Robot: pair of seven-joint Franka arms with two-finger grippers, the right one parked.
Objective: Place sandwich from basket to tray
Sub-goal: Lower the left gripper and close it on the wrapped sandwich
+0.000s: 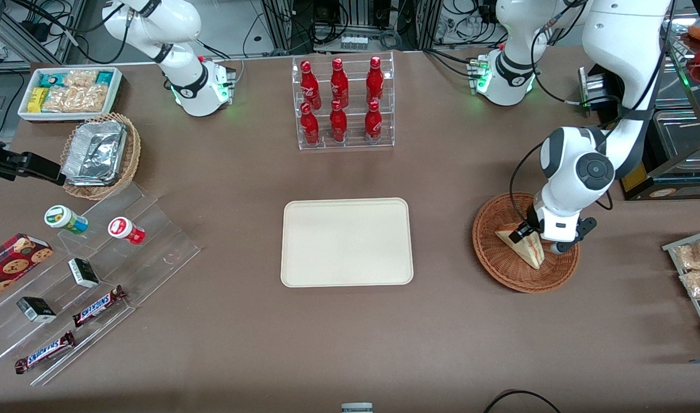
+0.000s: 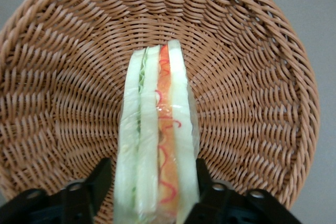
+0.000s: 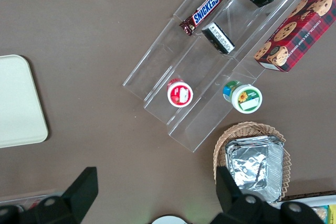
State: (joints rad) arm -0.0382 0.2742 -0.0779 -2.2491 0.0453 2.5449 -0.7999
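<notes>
The sandwich (image 1: pixel 525 245), a clear-wrapped wedge with red, green and yellow filling, lies in the round reddish-brown wicker basket (image 1: pixel 499 267) toward the working arm's end of the table. My gripper (image 1: pixel 539 241) is lowered into the basket and straddles the sandwich (image 2: pixel 157 140), cut edge facing the wrist camera. Its black fingers (image 2: pixel 102 174) stand on either side of the wedge, one close against the bread, the other with a thin gap. The gripper (image 2: pixel 152 166) is open. The woven basket (image 2: pixel 68 93) surrounds it. The cream-beige tray (image 1: pixel 346 242) lies flat mid-table with nothing on it.
A clear rack of red bottles (image 1: pixel 341 103) stands farther from the front camera than the tray. Acrylic steps (image 1: pixel 97 269) with snacks, a lighter wicker basket of foil trays (image 1: pixel 100 155) and a white snack bin (image 1: pixel 69 92) lie toward the parked arm's end. A rack of packets (image 1: pixel 697 269) sits beside the basket.
</notes>
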